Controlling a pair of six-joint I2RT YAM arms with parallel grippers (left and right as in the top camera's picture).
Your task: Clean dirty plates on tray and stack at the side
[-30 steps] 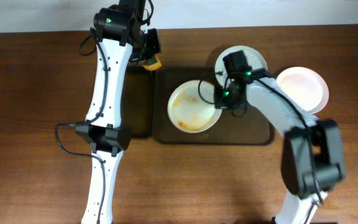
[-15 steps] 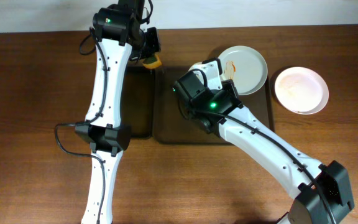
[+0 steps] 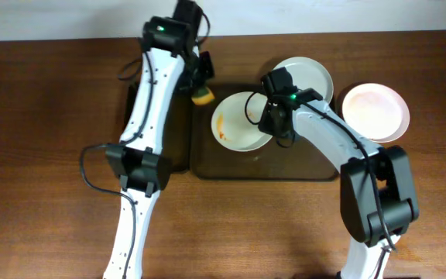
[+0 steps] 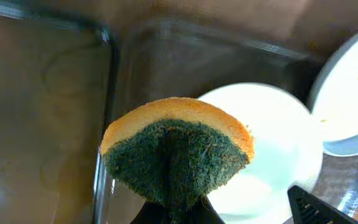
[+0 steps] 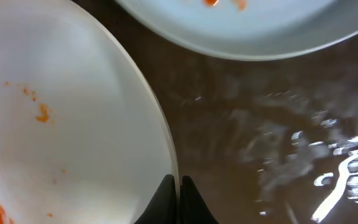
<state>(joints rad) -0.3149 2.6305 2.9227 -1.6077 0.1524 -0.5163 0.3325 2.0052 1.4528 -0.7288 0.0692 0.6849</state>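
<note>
A white plate (image 3: 237, 120) streaked with orange sauce lies over the left half of the dark brown tray (image 3: 304, 161). My right gripper (image 3: 270, 122) is shut on its right rim, the fingertips (image 5: 168, 191) pinching the edge of that plate (image 5: 61, 124). A second stained plate (image 3: 310, 77) sits at the tray's far right corner. The third plate (image 3: 374, 112) rests on the table to the right of the tray. My left gripper (image 3: 200, 85) is shut on a yellow and green sponge (image 4: 176, 152), held just beyond the held plate's left edge (image 4: 272, 143).
A narrower black tray (image 3: 175, 132) lies to the left of the brown tray, partly under my left arm. Bare wooden table (image 3: 45, 155) spreads on both sides and toward the near edge.
My left arm has swung right, carrying the sponge from the black tray's far end to the brown tray's left rim. The right gripper still holds the plate.
</note>
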